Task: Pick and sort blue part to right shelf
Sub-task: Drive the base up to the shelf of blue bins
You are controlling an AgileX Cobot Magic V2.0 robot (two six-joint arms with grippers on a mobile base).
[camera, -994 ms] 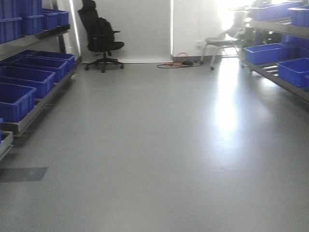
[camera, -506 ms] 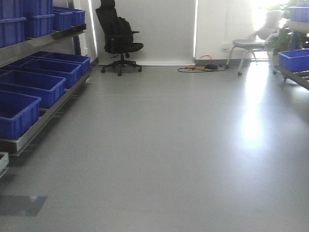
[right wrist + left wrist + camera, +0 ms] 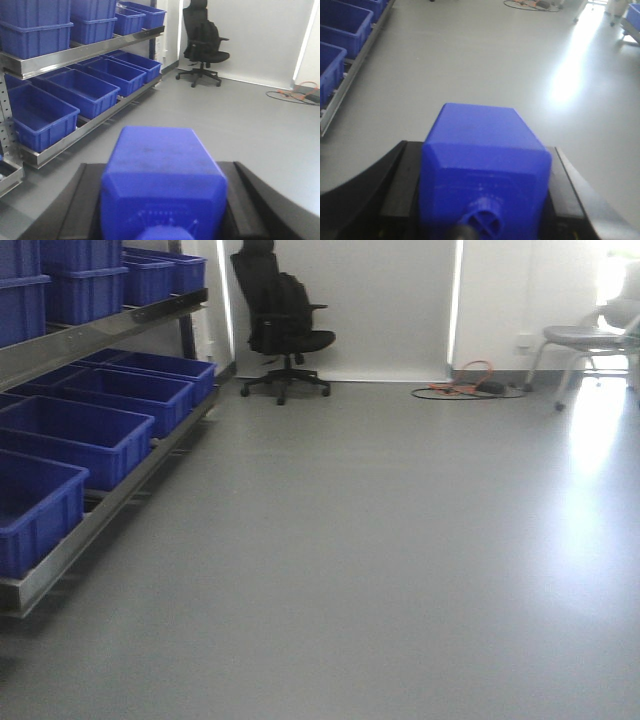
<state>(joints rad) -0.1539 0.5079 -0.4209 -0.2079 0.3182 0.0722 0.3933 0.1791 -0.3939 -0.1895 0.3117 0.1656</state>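
Left gripper (image 3: 482, 202) clenched on a small solid-blue bottle-shaped plastic block (image 3: 482, 150) — right gripper (image 3: 162, 205) grips a second blue block (image 3: 162, 170) — both wedged snug, likely for transport

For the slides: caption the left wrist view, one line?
Left gripper holds the blue part over grey floor, blue bins at far left.

bins (image 3: 95, 430): no readable text or labels
blue part (image 3: 485, 165): no legible lettering
wall (image 3: 390, 300): no signs
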